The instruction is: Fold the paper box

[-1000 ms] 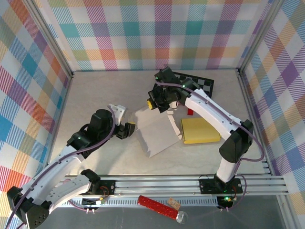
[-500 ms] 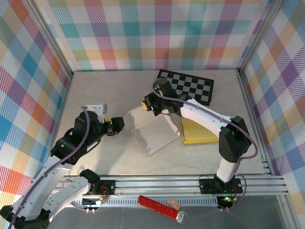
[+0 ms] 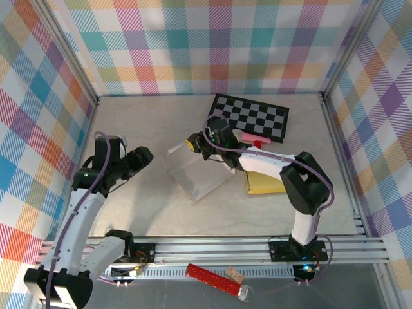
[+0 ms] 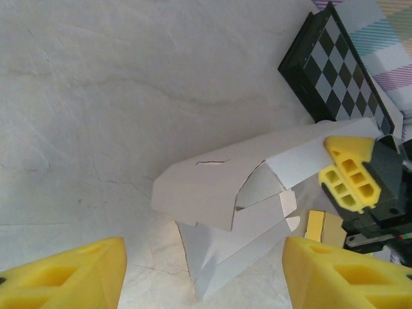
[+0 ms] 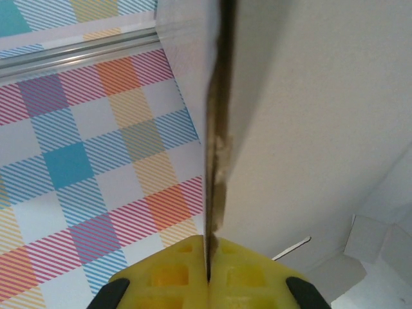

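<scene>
Paper box edge is pinched by right gripper, plain at its wrist; left gripper gapes wide.

Table: pale, marbled surface. A black-and-white checkerboard lay flat near the far edge, right of centre, at a slight angle to that edge. A small red piece lay just beside the board's near side. A flat yellow pad lay right of centre, partly hidden. A red packet with a tan end lay beyond the metal rails at the near edge. Plaid walls enclosed three sides.
</scene>
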